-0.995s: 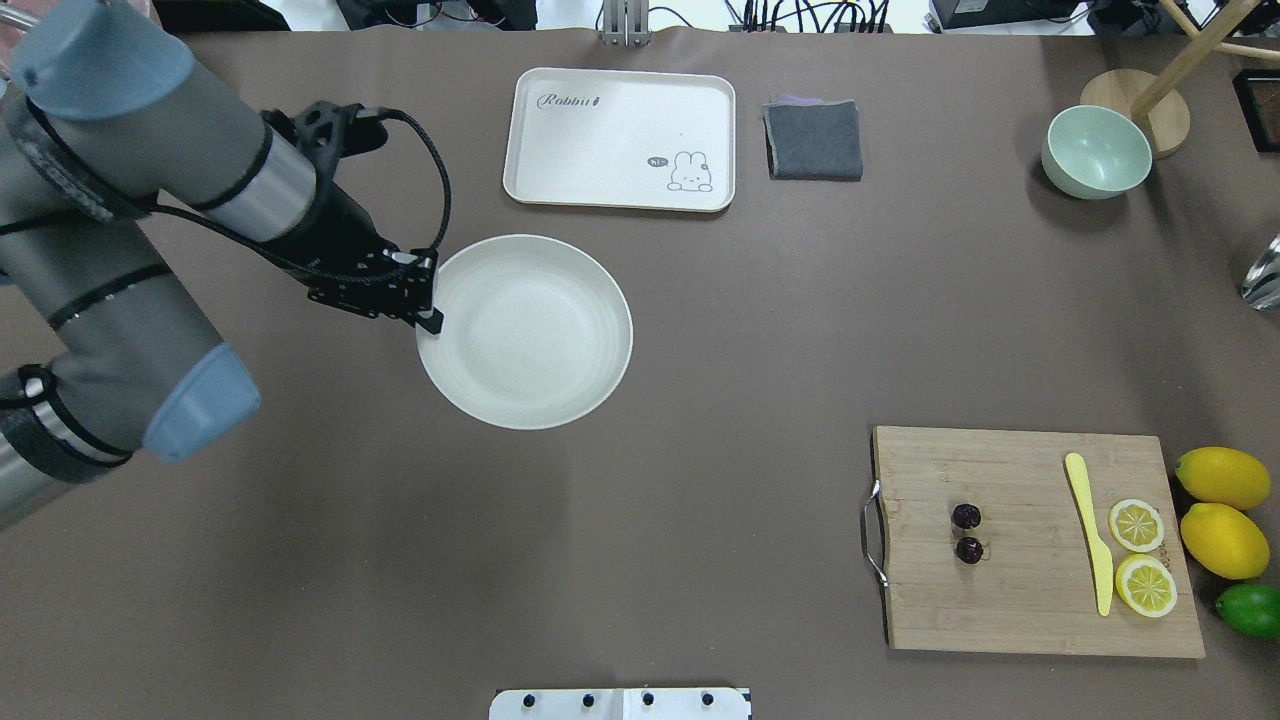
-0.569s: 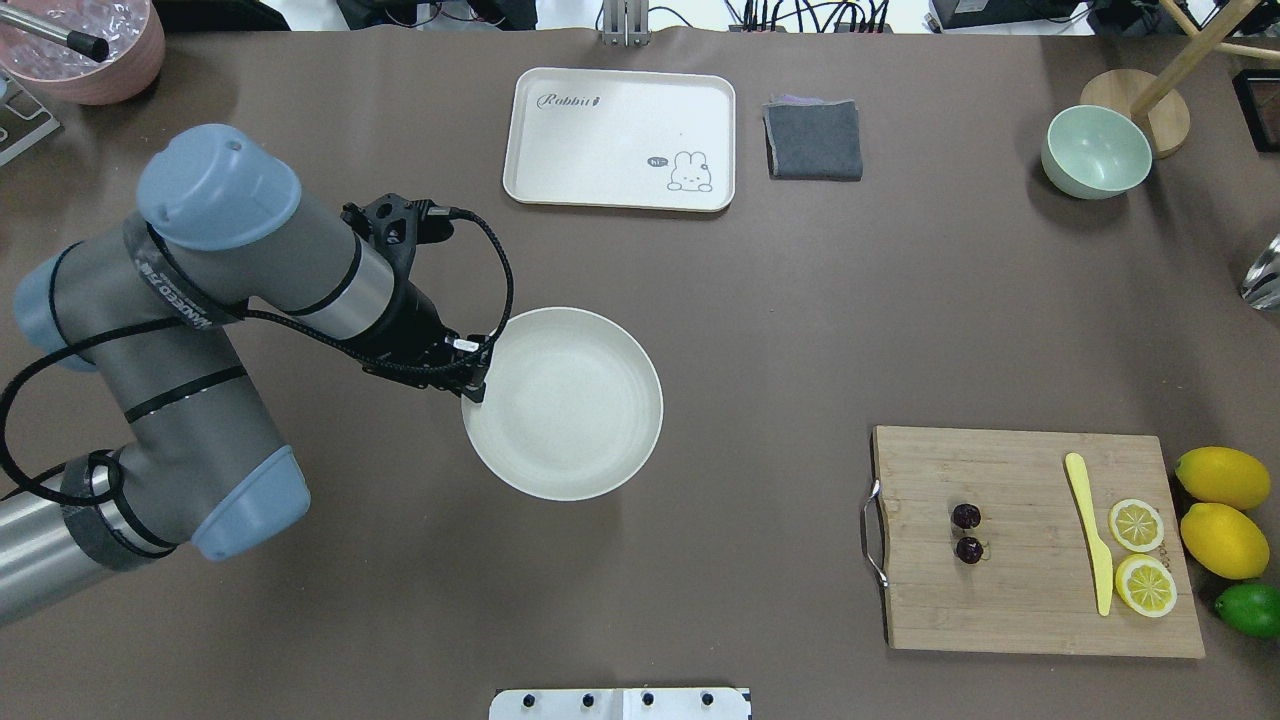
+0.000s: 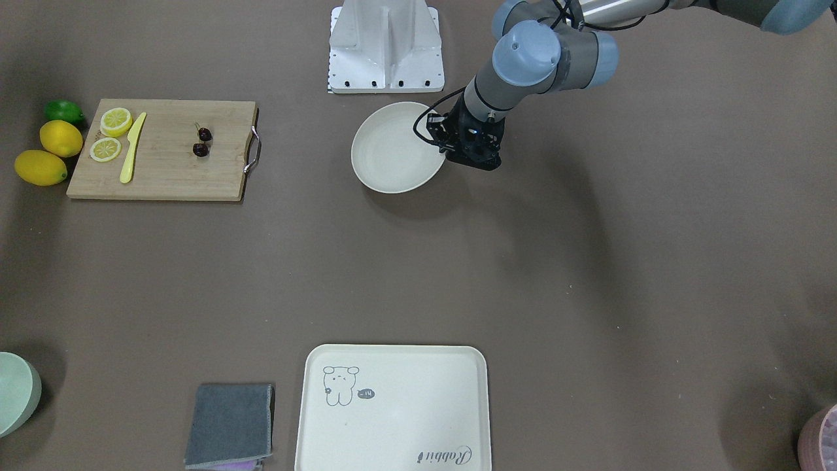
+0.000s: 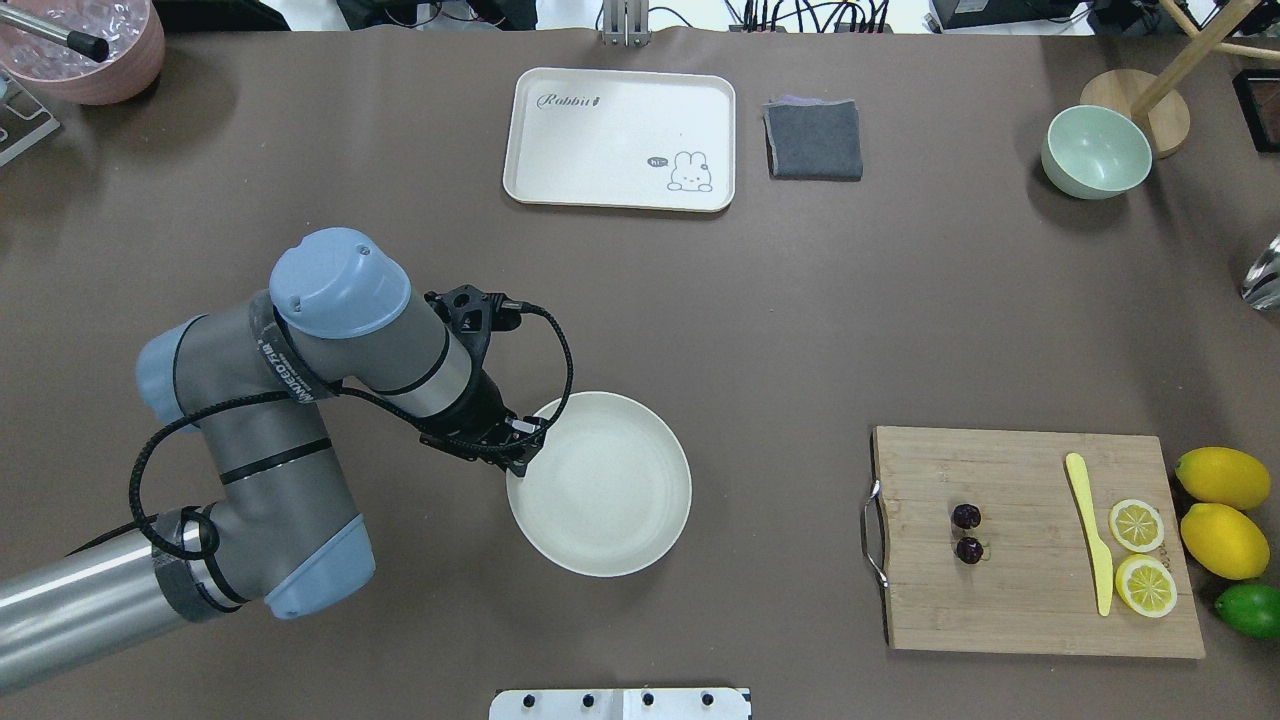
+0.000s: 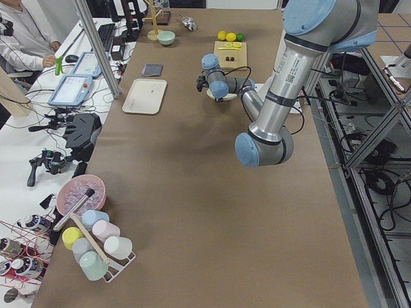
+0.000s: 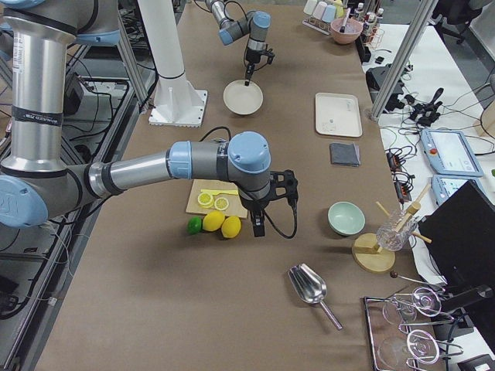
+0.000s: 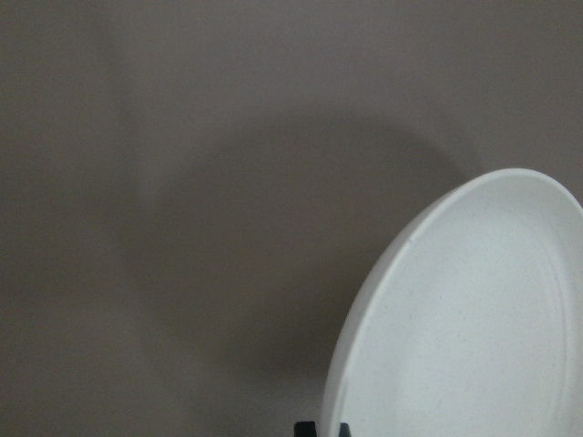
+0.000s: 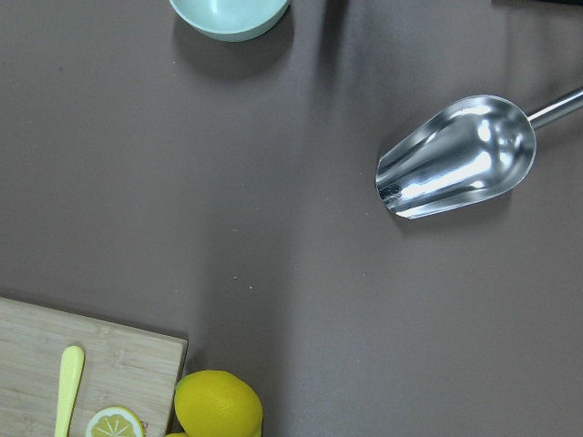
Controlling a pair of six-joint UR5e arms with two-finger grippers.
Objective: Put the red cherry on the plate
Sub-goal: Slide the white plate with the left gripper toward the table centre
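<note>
Plate [image 4: 600, 485] has shifted since a second ago: from just near of the tray [image 4: 620, 138] it has come toward the robot's edge and rightward, and the left arm [image 4: 340, 350] has swung along with it. Left jaws are pinched on the plate's left rim, holding only that rim between them. In the wrist view the rim runs into the jaws at the bottom edge, and a broad soft shadow lies on the tabletop [image 4: 760, 330] left of the plate.

Plate: round, shallow, plain off-white, with a raised rim, faint concentric rings and a bare surface.

Red cherry [image 4: 968, 549]: two tiny dark red, near-black balls on thin stems. It lies on the left half of the wooden cutting board [image 4: 1020, 610], well right of the plate. The board's metal handle [image 4: 872, 532], on its left edge, faces the plate.

Room: open brown tabletop lies between the plate's right rim and the handle. On the board, right of the cherry, are a yellow knife [image 4: 1090, 535] and two lemon slices [image 4: 1137, 525]. Just beside the board's right edge sit two lemons [image 4: 1222, 478] and a lime [image 4: 1250, 608]. On the far side are the tray, a grey folded cloth [image 4: 814, 140] and, far right, a pale green bowl [image 4: 1096, 152].

Right arm [image 6: 155, 166] shows only in the side view, pointing down just beside the lemons. Cannot tell how the right jaws stand. Its wrist view takes in a metal scoop [image 8: 455, 155].
</note>
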